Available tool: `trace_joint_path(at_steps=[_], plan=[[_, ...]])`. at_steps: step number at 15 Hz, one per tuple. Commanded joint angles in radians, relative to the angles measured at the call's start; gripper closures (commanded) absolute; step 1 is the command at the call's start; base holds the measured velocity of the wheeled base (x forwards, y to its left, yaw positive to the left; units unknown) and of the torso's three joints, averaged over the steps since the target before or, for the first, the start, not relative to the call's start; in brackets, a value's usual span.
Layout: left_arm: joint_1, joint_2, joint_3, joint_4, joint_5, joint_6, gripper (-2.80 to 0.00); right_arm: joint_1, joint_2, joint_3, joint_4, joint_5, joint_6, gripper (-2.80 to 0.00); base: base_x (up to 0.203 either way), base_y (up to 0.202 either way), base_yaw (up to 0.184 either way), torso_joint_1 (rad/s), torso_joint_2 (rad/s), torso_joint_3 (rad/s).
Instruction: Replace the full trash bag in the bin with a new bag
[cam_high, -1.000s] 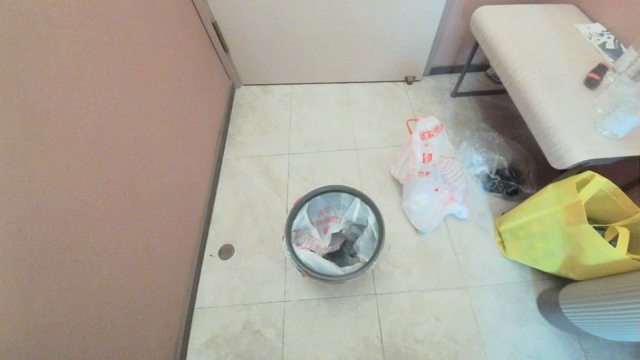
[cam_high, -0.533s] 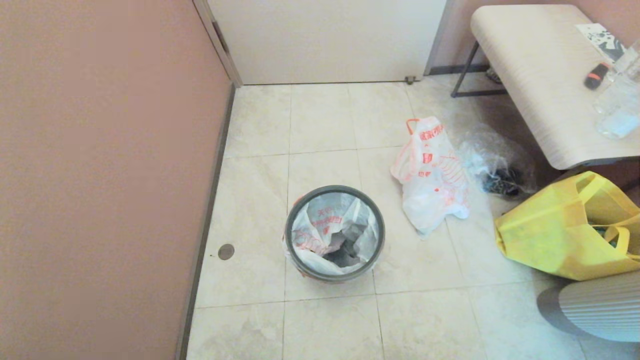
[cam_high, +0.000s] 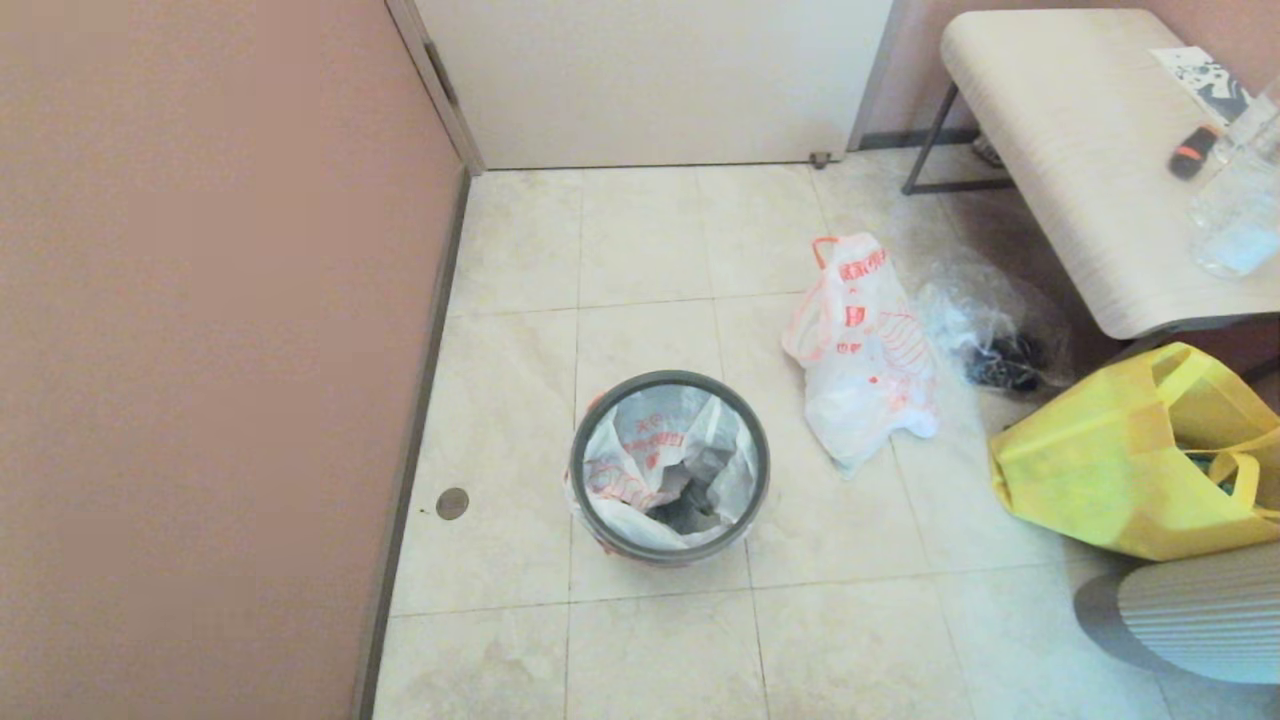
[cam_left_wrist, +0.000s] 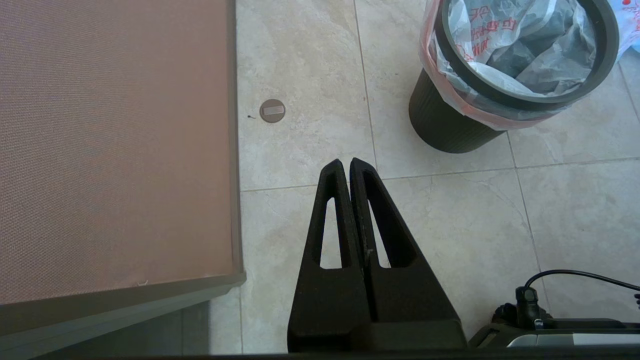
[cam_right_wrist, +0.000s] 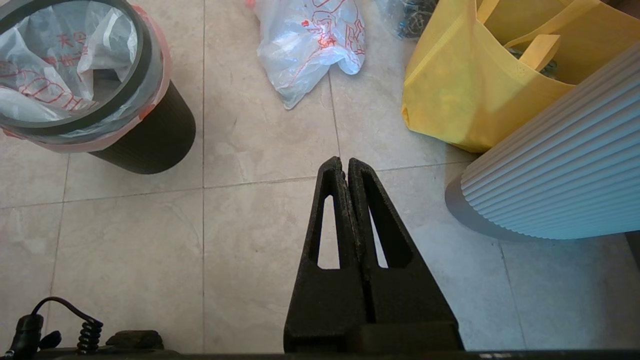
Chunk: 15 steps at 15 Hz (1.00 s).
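The new bag (cam_high: 668, 478) lines the bin (cam_high: 590, 440).

Orange-red print on bags, none legible

Left gripper (cam_left_wrist: 346, 162) matte black, two tapering fingers with long slotted cutouts, right gripper (cam_right_wrist: 345, 161) identical with grainy texture, black cable (cam_left_wrist: 575, 275) beside one, coiled black cable (cam_right_wrist: 87, 332) beside the other

Both pincers (cam_left_wrist: 346, 162) (cam_right_wrist: 345, 161) closed, empty.
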Motion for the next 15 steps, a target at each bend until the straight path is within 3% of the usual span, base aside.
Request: trace_joint_path(at_steps=[1, 15], plan=[[0.000, 0.002, 0.000, 0.000, 0.001, 0.000, 0.00, 0.000, 0.003, 0.002, -0.002, 0.001, 0.001, 0.00, 0.000, 0.000, 0.000, 0.000, 0.00, 0.000], [0.000, 0.002, 0.000, 0.001, 0.001, 0.000, 0.00, 0.000, 0.002, 0.002, -0.003, 0.001, 0.001, 0.00, 0.000, 0.000, 0.000, 0.000, 0.00, 0.000]])
